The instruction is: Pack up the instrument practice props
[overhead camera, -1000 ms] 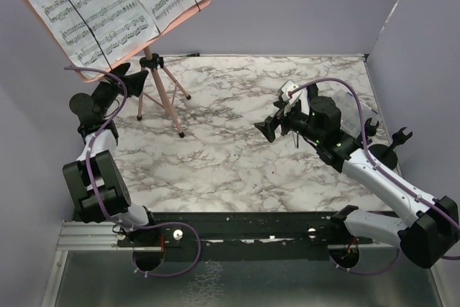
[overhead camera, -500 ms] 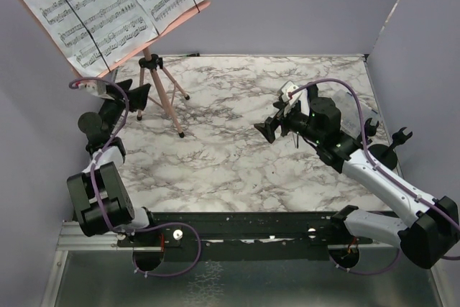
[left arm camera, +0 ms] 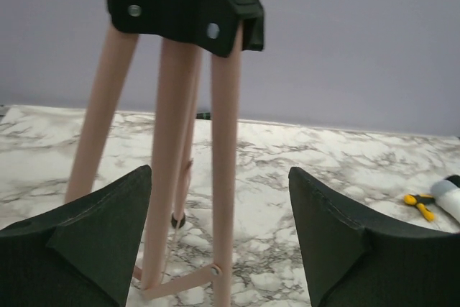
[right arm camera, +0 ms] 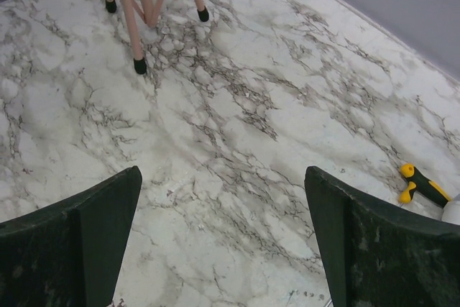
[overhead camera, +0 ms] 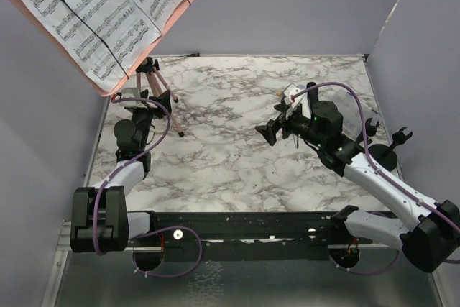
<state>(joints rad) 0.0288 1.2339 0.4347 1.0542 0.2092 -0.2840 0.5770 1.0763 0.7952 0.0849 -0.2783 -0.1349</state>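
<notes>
Stand, pink tripod music rest (left arm camera: 172, 141): legs just ahead of and between the jaws of left gripper (left arm camera: 219, 177), newly swung round to face it; jaws apart, nothing clamped. Right gripper (right arm camera: 223, 177): jaws wide, empty, unmoved. Grasp likely next.

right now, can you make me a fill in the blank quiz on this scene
The sheet music rests on a ____ tripod.
The left gripper faces the tripod's legs with jaws ____.
The right gripper holds ____.
The table has a ____ pattern.
Missing: pink; open; nothing; marble.
</notes>
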